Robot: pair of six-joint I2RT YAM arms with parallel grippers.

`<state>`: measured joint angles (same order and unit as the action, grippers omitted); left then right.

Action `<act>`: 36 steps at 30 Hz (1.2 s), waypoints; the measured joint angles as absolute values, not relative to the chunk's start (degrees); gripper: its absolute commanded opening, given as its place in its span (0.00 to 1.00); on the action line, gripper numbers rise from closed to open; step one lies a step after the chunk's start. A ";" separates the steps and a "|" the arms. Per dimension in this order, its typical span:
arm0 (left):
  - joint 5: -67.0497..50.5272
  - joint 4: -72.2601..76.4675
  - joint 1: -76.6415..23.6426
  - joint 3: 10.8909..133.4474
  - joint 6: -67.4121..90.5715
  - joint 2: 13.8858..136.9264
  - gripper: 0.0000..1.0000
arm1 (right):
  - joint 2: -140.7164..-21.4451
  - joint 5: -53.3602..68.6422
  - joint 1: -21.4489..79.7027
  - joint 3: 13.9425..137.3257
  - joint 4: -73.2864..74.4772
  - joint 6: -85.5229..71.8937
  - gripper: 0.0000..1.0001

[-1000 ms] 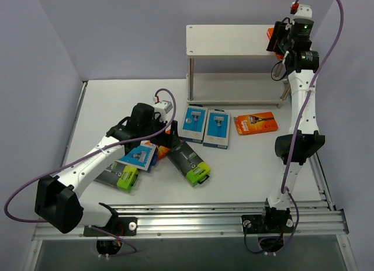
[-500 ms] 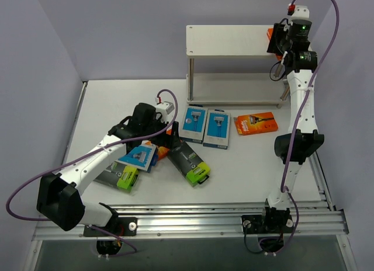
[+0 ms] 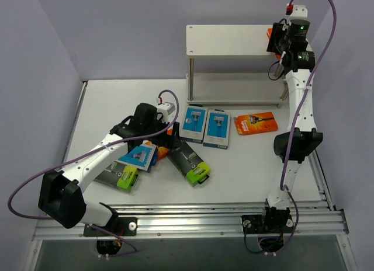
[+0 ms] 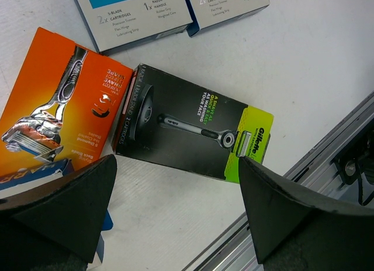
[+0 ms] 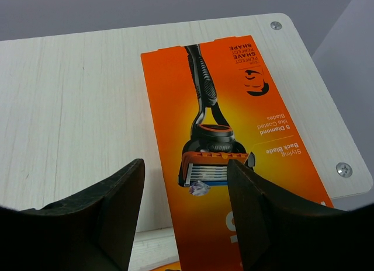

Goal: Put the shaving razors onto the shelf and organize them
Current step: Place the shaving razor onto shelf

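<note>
Closest to me is the messy pile on the table [image 3: 105, 101]. My left gripper [image 4: 176, 166] hangs over it with its fingers spread wide and nothing in them. Right under it lies a black pack [image 4: 193, 131] with a green end, flat and face up. I think the fingers are wide so they can go down on both sides of it. A pile orange pack [image 4: 52, 101] touches its dark end, so I must grab with care or I will push that one too. A second black pack [image 3: 120, 177] and a pile blue pack [image 3: 140, 156] lie in the same heap.

A bit farther, two blue packs [image 3: 204, 125] lie side by side, and a lone orange pack [image 3: 255, 122] sits apart on the right. None of these three are on the shelf [image 3: 190, 72] yet. Its lower board [image 3: 234, 87] looks bare.

Farthest away, my right gripper [image 5: 186, 166] is up at the right end of the top board [image 5: 70, 107]. A top orange pack [image 5: 234, 107] lies flat there, close to the corner, which leaves room beside it. The fingers are about half apart. I cannot tell if they are pinching the pack or have let go.
</note>
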<state>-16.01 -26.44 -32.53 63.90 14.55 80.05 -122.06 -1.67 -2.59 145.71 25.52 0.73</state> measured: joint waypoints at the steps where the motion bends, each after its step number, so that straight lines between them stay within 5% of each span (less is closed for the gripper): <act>1: -16.10 -26.44 -32.53 63.90 14.52 80.18 0.94 | -122.15 -1.72 -2.59 145.73 25.26 0.73 0.54; 18: -17.23 -27.55 -32.53 64.77 14.37 82.52 0.94 | -124.86 -0.82 -3.42 148.31 23.11 0.47 0.55; 36: -17.85 -28.08 -32.53 64.88 14.35 83.53 0.94 | -125.49 0.05 -4.21 148.40 21.71 1.08 0.83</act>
<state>-17.85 -28.08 -32.53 64.88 14.35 83.53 -125.49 0.05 -4.21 148.40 21.71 1.08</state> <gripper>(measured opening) 0.942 0.802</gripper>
